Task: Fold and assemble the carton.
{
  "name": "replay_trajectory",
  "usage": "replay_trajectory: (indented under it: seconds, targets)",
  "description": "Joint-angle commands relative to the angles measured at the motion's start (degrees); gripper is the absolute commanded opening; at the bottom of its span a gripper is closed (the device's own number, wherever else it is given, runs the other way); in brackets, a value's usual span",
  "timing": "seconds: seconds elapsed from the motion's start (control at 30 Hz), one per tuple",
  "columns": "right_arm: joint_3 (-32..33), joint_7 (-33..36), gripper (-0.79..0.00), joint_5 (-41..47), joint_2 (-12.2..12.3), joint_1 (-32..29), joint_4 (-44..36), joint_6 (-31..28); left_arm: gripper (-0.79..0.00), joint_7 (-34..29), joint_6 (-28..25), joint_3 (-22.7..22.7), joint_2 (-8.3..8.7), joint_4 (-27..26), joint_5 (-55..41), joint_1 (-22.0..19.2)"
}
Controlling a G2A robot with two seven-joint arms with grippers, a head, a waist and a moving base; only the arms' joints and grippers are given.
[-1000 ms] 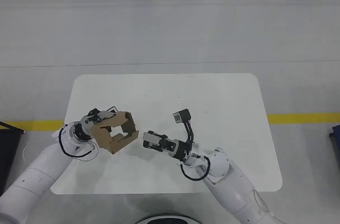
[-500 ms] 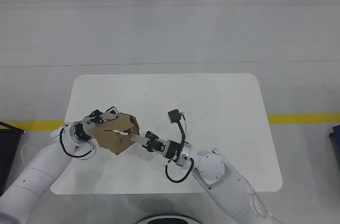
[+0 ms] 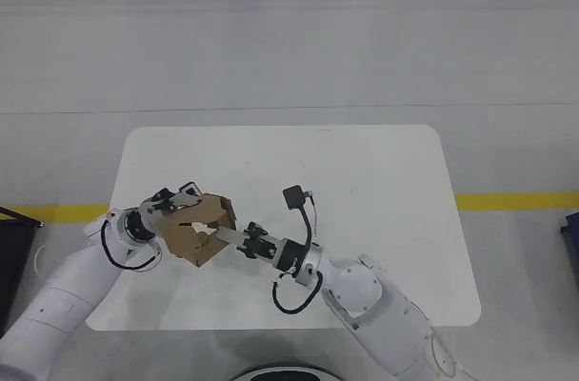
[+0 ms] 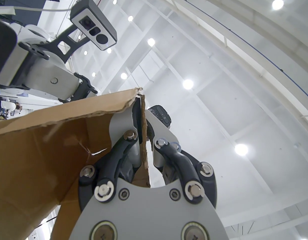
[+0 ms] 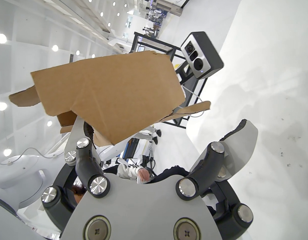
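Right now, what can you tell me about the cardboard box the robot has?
The carton is plain brown cardboard, only partly folded, with loose flaps sticking out and one rough, torn-looking edge. It sits tilted over the left part of the white table. The left gripper is shut on one thin panel edge. The open right gripper is at its other side, one finger tucked behind a flap.
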Motion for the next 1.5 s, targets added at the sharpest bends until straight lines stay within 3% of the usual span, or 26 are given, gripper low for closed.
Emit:
replay_trajectory:
  seconds: [0.0, 0.67, 1.07, 1.27, 1.47]
  targets:
    - [-0.15, 0.18, 0.0, -0.39, 0.02, -0.04, 0.06, -0.07, -0.785, 0.0, 0.12, -0.32, -0.08, 0.06, 0.28, 0.15]
    - [-4.07, -5.84, 0.0, -4.71, -1.45, 4.04, 1.63, 7.03, -0.785, 0.0, -0.25, -2.37, -0.96, 0.48, 2.89, 0.6]
    - [-1.68, -6.58, 0.0, -3.69, -0.96, 0.36, -0.85, -0.52, -0.785, 0.0, 0.64, -3.58, -1.25, -0.22, 1.09, 1.68]
    - [-0.11, -5.45, 0.0, -1.13, -0.61, -1.4, -1.16, -6.47, -0.785, 0.0, 0.64, -3.71, -1.06, -0.16, -0.24, 2.12]
    - [2.37, -5.23, 0.0, 3.89, -0.4, -1.99, -0.03, -8.16, -0.785, 0.0, 0.64, -3.53, -0.7, -1.62, -1.14, 2.91]
